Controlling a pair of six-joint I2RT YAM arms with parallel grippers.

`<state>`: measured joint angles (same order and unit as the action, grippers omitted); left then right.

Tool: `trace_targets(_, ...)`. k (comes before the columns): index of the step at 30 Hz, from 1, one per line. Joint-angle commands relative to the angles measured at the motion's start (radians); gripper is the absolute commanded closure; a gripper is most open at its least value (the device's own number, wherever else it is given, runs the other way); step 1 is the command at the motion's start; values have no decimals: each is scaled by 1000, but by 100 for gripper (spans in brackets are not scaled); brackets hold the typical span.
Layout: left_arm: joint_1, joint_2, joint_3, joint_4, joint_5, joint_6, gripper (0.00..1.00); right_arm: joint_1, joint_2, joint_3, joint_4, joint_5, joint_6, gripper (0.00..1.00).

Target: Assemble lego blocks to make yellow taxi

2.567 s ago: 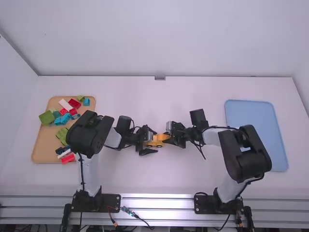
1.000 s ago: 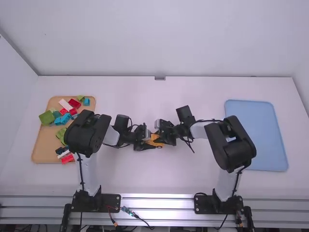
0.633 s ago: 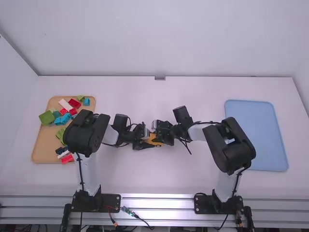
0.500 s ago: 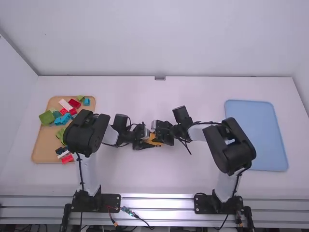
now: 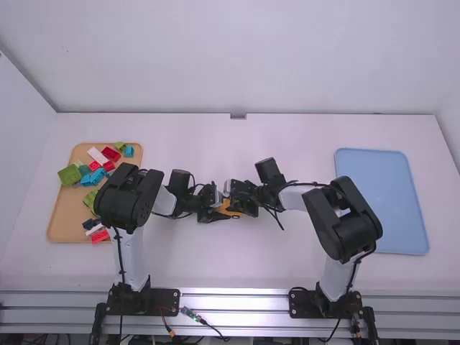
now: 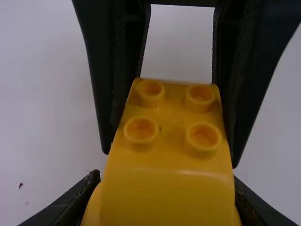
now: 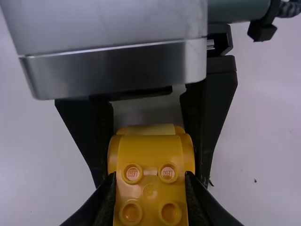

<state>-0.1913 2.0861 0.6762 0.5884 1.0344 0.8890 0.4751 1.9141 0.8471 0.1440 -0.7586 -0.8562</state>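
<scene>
- The yellow taxi body (image 5: 225, 206) lies in the middle of the table (image 5: 215, 266), directly between the two grippers.
- Its long axis runs from one gripper to the other, roughly across the table, so the two arms face each other along it.
- The left gripper (image 6: 164, 188) is clamped on the smooth end (image 6: 167, 200), a finger down each flank.
- The right gripper (image 7: 150, 179) is clamped on the studded end (image 7: 150, 191), its fingers likewise on the two sides.
- Neither arm is nearer; each has its own end of the body.
- The step in hand looks like pressing the parts together or passing the body across, though the fingers cover too much of the seams to be sure.
- Whichever it is, the next move should keep to that shared axis; a sideways pull by one arm could twist the body or pop a part loose.
- If it is then bound for the blue tray (image 5: 377, 215), the right arm stands closer; the loose blocks (image 5: 97, 177) sit in the wooden tray (image 5: 63, 219) on the left arm's side.
</scene>
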Motion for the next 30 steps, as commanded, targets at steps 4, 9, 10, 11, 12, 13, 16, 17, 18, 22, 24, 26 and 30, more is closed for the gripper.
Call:
trace_targets(4,-18,22,-2,-14,-23,-9,60,18,42,-16,-24,212,30,100)
trace_targets(9,-18,22,-2,-13,-23,-10,60,35,42,-6,-59,308,58,100)
trace_targets(10,-18,22,-2,-13,-23,-10,60,37,42,-5,-60,314,62,100)
trace_targets(11,-18,22,-2,-13,-23,-10,60,43,42,1,-66,323,69,100)
trace_targets(12,-18,22,-2,-13,-23,-10,60,47,42,6,-75,322,66,100)
trace_targets(13,-18,22,-2,-13,-23,-10,60,52,42,9,-74,321,67,100)
trace_targets(16,-18,22,-2,-14,-23,-10,60,56,42,12,-64,311,68,100)
trace_targets(17,-18,22,-2,-14,-23,-9,60,55,42,11,-61,311,68,100)
trace_targets(18,-18,22,-2,-13,-23,-10,60,55,42,10,-55,311,68,97)
trace_targets(22,-18,22,-3,-13,-24,-10,60,55,41,11,-49,268,67,84)
trace_targets(24,-18,22,-2,-15,-27,-10,63,49,40,11,-42,251,67,81)
trace_targets(26,-18,22,-1,-16,-30,-10,64,41,40,11,-37,238,67,78)
trace_targets(30,-18,22,-3,-16,-31,-10,65,32,40,11,-36,205,67,73)
